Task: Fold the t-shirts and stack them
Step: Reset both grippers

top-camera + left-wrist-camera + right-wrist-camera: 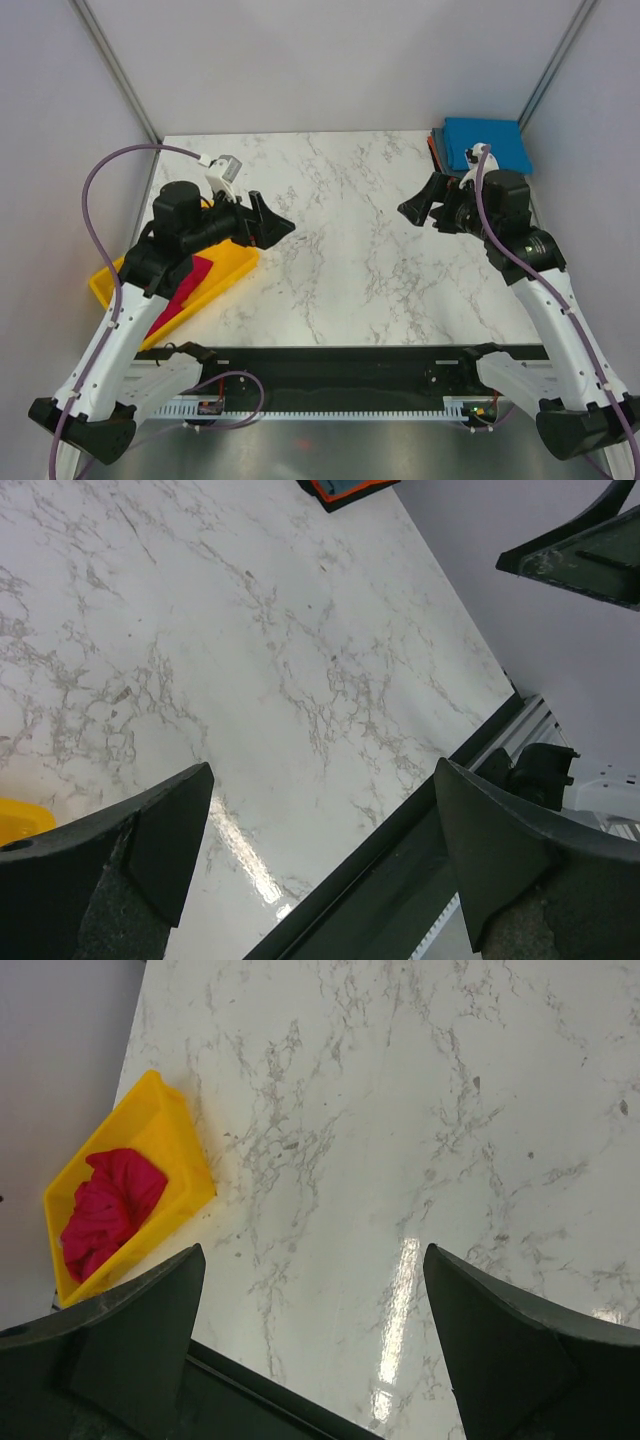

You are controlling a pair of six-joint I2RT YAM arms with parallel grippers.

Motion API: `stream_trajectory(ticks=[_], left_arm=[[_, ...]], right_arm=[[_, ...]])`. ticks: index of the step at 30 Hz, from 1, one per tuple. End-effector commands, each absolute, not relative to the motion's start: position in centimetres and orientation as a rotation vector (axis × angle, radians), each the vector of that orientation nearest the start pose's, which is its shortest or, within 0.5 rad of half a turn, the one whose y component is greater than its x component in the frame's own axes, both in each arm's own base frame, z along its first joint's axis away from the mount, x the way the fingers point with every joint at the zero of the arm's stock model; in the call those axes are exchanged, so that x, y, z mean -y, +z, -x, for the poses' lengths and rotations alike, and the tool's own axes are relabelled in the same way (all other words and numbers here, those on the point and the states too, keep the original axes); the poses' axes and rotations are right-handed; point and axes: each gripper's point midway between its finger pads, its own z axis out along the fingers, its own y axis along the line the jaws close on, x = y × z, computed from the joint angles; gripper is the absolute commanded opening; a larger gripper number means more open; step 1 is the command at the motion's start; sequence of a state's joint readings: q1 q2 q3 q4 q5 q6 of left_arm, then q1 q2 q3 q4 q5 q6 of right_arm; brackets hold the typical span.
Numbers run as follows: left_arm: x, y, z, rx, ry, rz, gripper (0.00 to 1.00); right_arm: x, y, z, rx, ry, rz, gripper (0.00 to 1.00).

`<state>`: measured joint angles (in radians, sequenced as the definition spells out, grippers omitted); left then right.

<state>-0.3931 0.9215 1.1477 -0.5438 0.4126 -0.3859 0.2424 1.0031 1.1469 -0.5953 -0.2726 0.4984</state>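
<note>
At the left edge of the worktop (340, 240) sits a yellow tray (228, 270), and the magenta-red t-shirt (105, 1205) lies crumpled inside it. It is bunched into soft ridges, with no hem, sleeve or collar to be made out. The left gripper (322, 780) hangs just beside the tray's inner end, its fingers spread apart with nothing between them. Across the middle, the marble is glossy and throws back a streak of light. Further right, the right gripper (314, 1255) faces the left one across that stretch, its fingers likewise apart and holding nothing. In the far right corner lie the folded tees, the bright blue t-shirt (488, 142) flat and square on top and the orange t-shirt (358, 488) showing as a thin edge beneath. A darker layer sits there too, but I cannot tell its colour for certain.

The red tee looks to be the one left to fold, and the risk lies in lifting it out. A pinch into that heap could take several layers at once, so the cloth would come out twisted and not spread. Fingers set too low could catch the tray wall, and the light plastic might drag or tip. Later, a careless set-down could push the corner pile askew.
</note>
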Motion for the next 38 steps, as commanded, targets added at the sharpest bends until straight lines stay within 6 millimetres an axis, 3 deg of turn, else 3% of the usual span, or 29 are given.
stream_trajectory(ticks=[1,8,18,25,31,38], left_arm=[[18.7,32.6,-23.4,-1.946,-0.920,-0.261,1.00],[19.3,32.4,-22.1,-1.948,-0.981,-0.300,1.00],[18.9,32.8,-21.9,-1.933,-0.966,-0.297,1.00],[18.7,34.7,-21.3,-1.885,-0.970,-0.297,0.99],[18.6,34.9,-21.9,-1.889,-0.954,-0.281,1.00],[18.7,34.3,-22.3,-1.908,-0.942,-0.280,1.00]], right_arm=[[-14.1,31.5,-27.7,-2.012,0.798,-0.118,0.98],[-14.0,32.6,-27.3,-1.977,0.808,-0.121,0.98],[-13.2,32.7,-27.6,-1.980,0.724,-0.088,0.98],[-12.3,34.0,-27.9,-1.968,0.656,-0.087,0.98],[-11.2,33.3,-28.7,-1.983,0.571,-0.102,0.98],[-11.4,32.8,-28.9,-1.989,0.587,-0.129,0.98]])
